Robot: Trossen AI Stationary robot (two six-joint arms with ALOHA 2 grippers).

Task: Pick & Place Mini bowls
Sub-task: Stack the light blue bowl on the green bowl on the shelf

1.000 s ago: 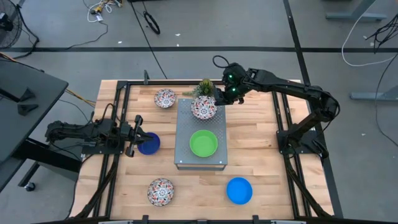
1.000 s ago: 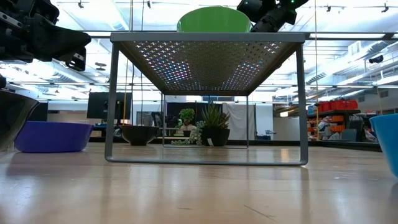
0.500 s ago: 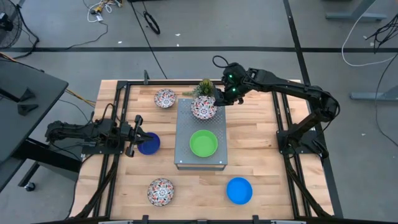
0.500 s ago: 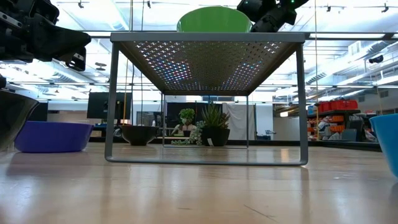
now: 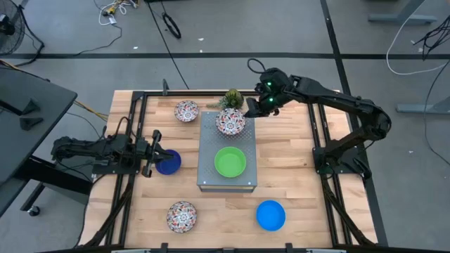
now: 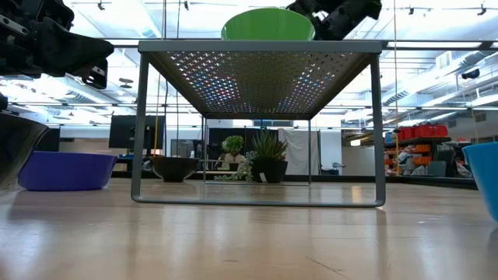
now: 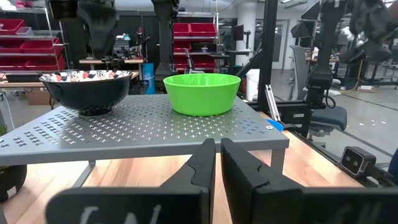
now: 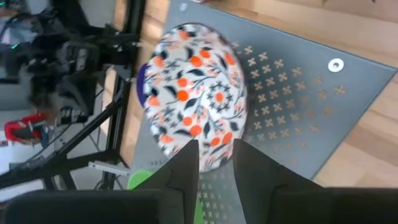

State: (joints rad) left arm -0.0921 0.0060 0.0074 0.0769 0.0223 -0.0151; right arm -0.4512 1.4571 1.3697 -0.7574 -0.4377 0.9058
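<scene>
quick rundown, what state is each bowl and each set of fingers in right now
floral bowl on box: upright on grey box, released
green bowl: upright on box
floral bowl by plant: on table
floral bowl near front: on table
dark blue bowl: on table by left gripper
light blue bowl: on table
left gripper: fingers shut, empty
right gripper: fingers open, beside floral bowl on box

Matt grey perforated metal on the box (image 5: 226,151), at table centre. Pale planked wood with a soft sheen on the table (image 5: 288,176). Glossy glazed floral bowl (image 5: 230,121) at 12 o'clock; smooth, plastic-looking green bowl (image 5: 230,162). Matt black fingers (image 7: 245,171).
</scene>
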